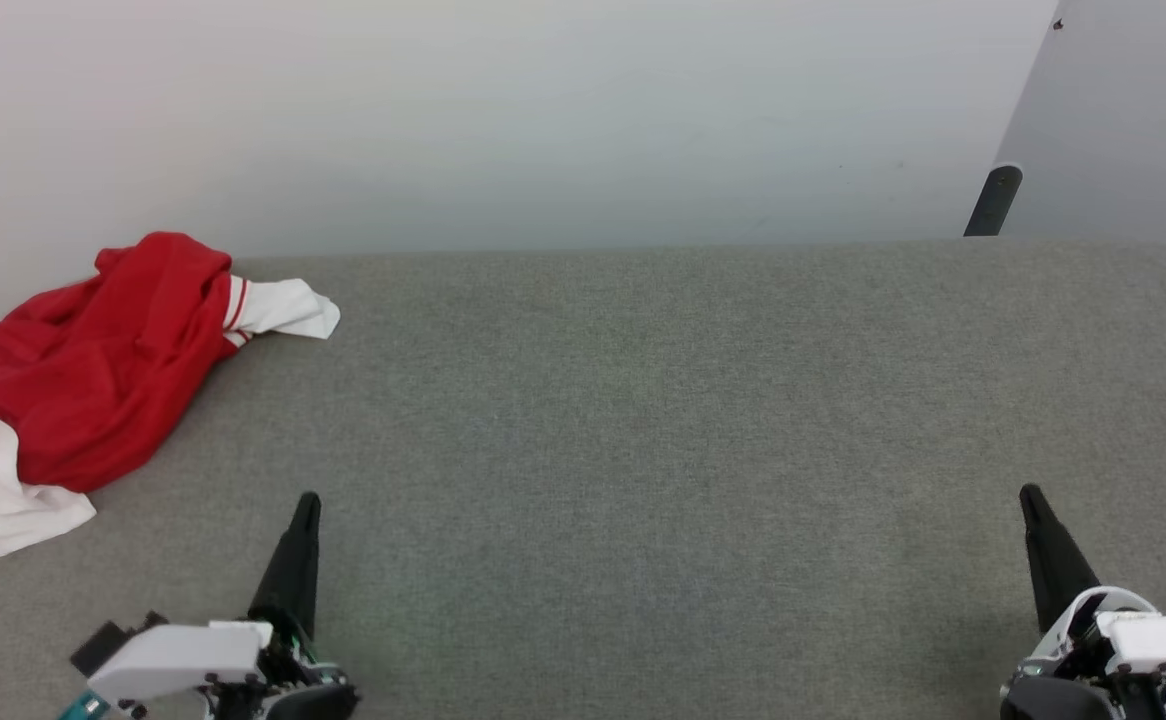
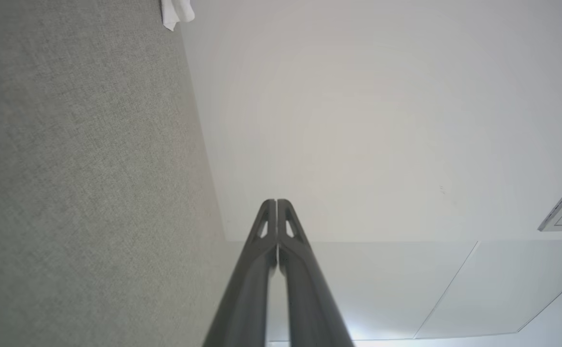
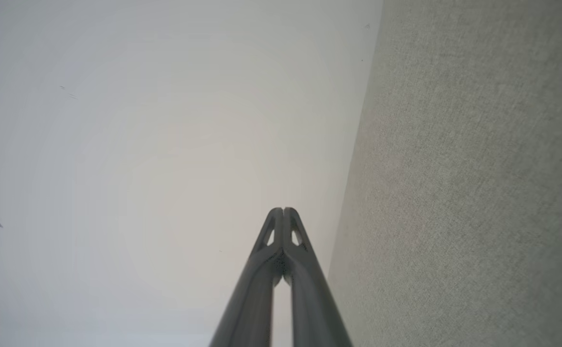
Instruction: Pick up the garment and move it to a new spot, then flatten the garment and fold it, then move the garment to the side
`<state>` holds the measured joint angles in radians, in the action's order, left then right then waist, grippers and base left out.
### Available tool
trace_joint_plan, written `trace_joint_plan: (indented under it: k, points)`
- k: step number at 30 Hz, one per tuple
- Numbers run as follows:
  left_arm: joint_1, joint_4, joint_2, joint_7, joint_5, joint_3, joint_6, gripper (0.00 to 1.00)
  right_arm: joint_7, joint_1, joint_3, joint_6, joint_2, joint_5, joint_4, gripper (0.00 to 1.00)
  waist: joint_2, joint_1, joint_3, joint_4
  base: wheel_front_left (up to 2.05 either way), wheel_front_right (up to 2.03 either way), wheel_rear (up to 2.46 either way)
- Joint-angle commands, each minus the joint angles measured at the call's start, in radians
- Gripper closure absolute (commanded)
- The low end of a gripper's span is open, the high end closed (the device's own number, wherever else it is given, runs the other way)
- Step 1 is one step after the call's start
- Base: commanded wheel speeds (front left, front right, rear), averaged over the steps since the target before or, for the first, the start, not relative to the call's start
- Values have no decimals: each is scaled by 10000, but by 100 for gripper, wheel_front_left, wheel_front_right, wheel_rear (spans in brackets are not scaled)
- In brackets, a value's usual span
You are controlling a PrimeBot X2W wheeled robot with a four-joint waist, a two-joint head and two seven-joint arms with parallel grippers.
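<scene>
Left gripper point(image 1: 307, 500) and right gripper point(image 1: 1029, 492) sit empty, fingers pressed together — I'd open the left, reach far left, pinch the garment point(image 1: 93, 370) mid-body, not a sleeve.

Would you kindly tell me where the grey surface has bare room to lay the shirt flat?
The surface is bare from the shirt rightward, between the wall and the left pincer and right pincer, both shut. Only the far-left corner is crowded, where the shirt lies crumpled.
</scene>
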<state>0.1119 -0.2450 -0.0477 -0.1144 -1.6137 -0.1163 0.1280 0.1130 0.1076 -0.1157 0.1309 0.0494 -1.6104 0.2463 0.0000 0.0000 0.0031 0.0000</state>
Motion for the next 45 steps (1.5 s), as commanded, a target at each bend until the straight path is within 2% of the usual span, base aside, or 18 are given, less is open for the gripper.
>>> trace_joint_plan:
  k: [1, 8, 31, 45]
  points:
    - [0, -2, 0, 0, 0, 0, -2, 0, 0, 0, 0, -2, 0, 0, 0, 0, 0, 0, 0, 0, 0, 0, 0]
    - [-482, -580, 131, 14, 0, 66, -19, 0, -20, -479, 24, -6, -63, 6, 578, 0, 0, 0, 0, 0, 0, 0, 0]
    - [-571, 130, 7, 672, 189, 641, -1, 0, -1048, -241, 1058, -4, 3, 286, 140, 0, 0, 0, -48, 49, 0, 0, 0]
    - [-579, 276, -337, 1335, 1203, 1209, 10, 0, -1624, -173, 1600, -3, 157, 1111, 51, 0, 0, 0, -119, 114, 0, 0, 0]
